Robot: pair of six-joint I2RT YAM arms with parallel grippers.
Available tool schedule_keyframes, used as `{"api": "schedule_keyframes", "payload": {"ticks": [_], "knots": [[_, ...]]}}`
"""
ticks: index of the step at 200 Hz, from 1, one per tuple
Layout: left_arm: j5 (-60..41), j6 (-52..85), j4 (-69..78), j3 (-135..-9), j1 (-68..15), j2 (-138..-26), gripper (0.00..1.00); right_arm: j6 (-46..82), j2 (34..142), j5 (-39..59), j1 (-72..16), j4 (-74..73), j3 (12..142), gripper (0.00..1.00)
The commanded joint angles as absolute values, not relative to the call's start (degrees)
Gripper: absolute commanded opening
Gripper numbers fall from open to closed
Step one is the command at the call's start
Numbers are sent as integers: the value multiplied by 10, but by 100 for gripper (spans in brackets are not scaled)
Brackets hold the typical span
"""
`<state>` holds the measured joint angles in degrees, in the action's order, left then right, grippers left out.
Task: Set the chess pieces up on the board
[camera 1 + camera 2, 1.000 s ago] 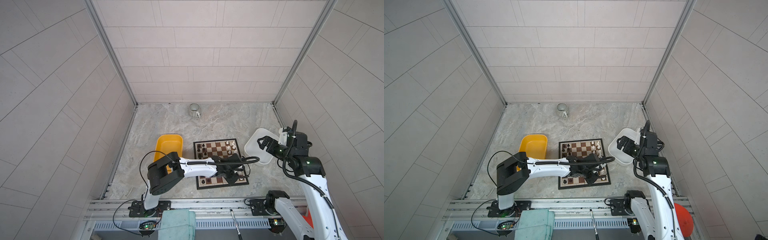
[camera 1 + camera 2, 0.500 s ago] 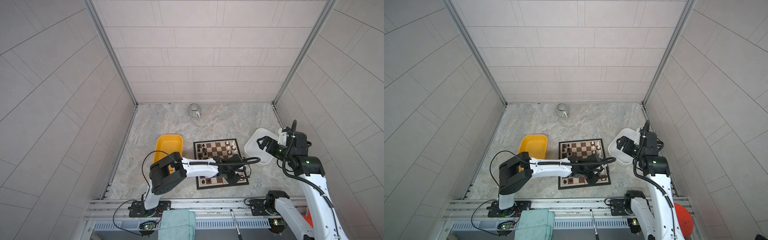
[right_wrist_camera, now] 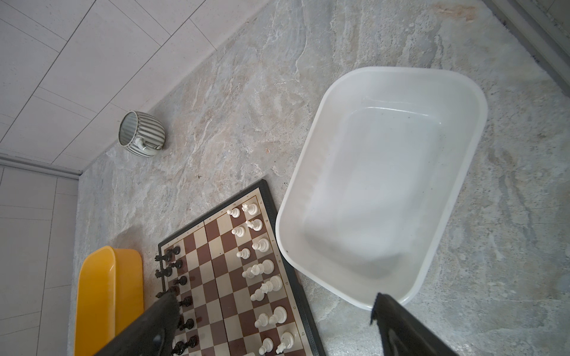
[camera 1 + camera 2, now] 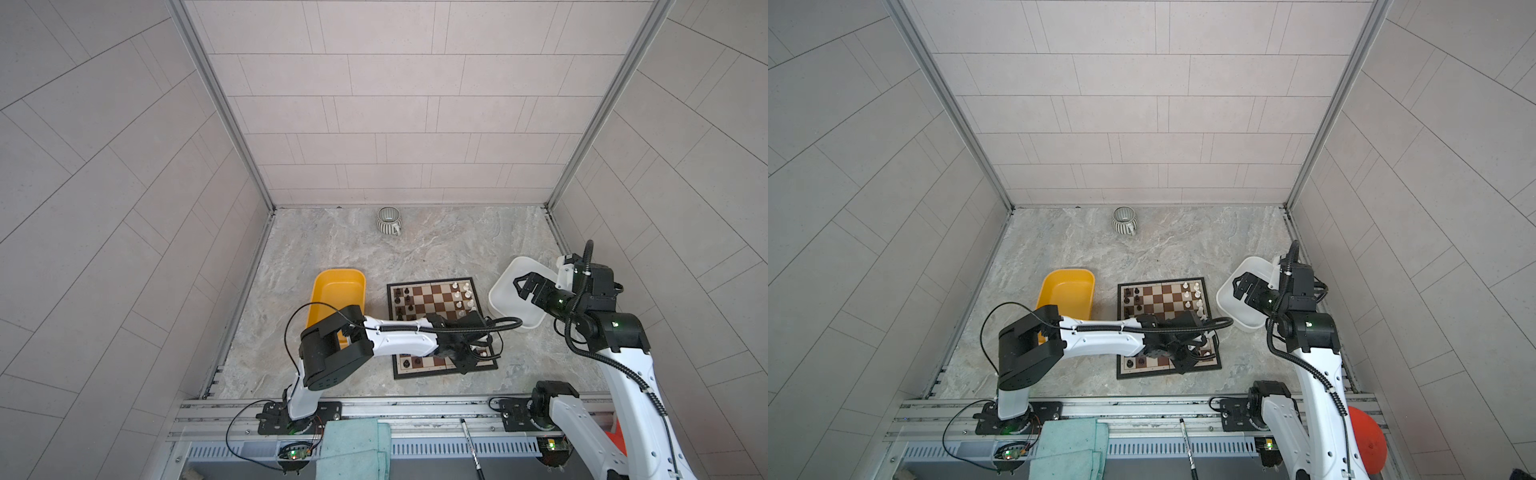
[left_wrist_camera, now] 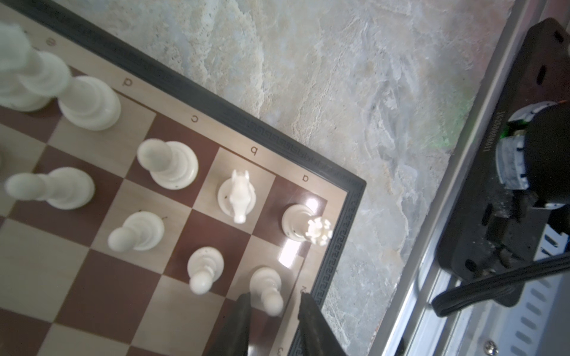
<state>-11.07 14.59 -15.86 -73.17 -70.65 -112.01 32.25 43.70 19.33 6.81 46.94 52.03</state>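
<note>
In both top views the board [image 4: 436, 291] lies at lower centre. The left gripper [image 4: 466, 362] hangs over its lower right corner. The right gripper [image 4: 524, 286] is spread wide above the white tray [image 4: 503, 308].

In the left wrist view, the jaws stand parted around a white pawn [image 5: 266, 283], with gaps on both sides.

In the right wrist view, the fingers [image 3: 154, 323] are wide apart, and the chess pieces [image 3: 259, 271] stand on the board.

The board [image 4: 440, 297] is chequered brown and cream, with a thin black border that carries a fine key pattern. Some pieces [image 5: 174, 165] are creamy white; the other pieces [image 3: 182, 280] are black. The yellow tray [image 4: 336, 291] is a bright, plain yellow. The white tray [image 3: 385, 185] is plain white. The cup [image 4: 388, 222] has grey and white stripes. The bench [image 4: 436, 245] is marbled grey and beige. The walls [image 4: 395, 104] are pale grey tiles. The cloth [image 4: 353, 449] is pale teal.
</note>
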Motion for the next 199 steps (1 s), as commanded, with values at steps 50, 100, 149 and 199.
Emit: {"api": "schedule_keyframes", "payload": {"ticks": [50,100,149,199], "knots": [[-19,159,-252,-769,-697,-903,58,310,445,204,69,435,529,99],[47,207,-258,-733,-522,-717,100,328,475,106,69,279,478,99],[429,239,-196,-562,-339,-602,100,204,482,14,51,-237,211,99],[456,118,130,-287,-182,-574,100,135,581,-23,49,-401,123,99]]}}
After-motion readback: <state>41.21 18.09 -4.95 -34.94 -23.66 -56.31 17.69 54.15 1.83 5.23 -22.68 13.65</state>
